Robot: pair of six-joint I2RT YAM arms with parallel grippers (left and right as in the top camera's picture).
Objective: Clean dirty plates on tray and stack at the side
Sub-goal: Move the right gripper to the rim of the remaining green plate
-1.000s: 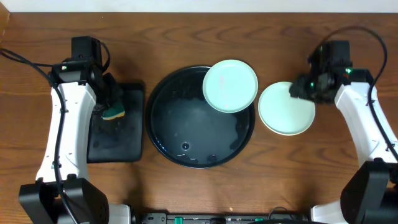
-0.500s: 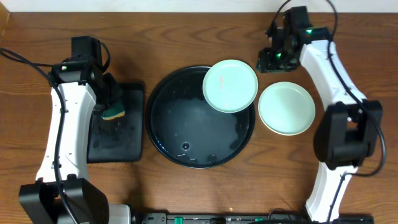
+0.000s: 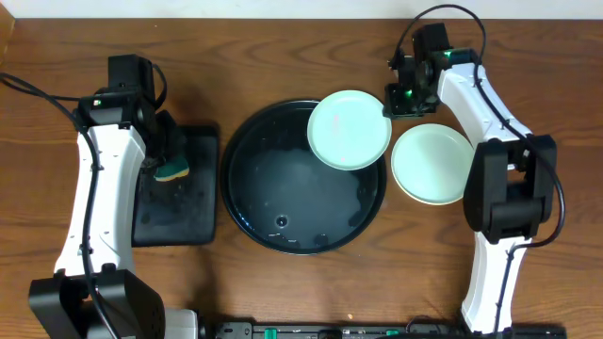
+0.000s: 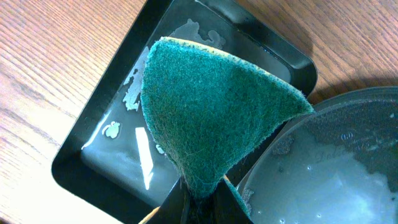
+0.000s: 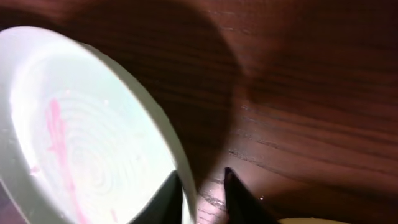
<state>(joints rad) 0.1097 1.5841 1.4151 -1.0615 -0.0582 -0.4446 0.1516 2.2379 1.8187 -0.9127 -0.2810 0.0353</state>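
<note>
Stained plate point(image 5: 81, 143) rim at the right gripper point(image 5: 200, 173)
Its fingers point(image 5: 239, 199) apart astride it; left gripper point(image 4: 200, 202) clamped on the sponge point(image 4: 211, 106)

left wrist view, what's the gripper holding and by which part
The left gripper holds the green sponge, pinched across its middle, so the rest fans out above the small rectangular tray.

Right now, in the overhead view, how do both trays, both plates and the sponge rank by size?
Round tray
rectangular tray
then the plate on the tray and the plate on the table, alike
then the sponge
</note>
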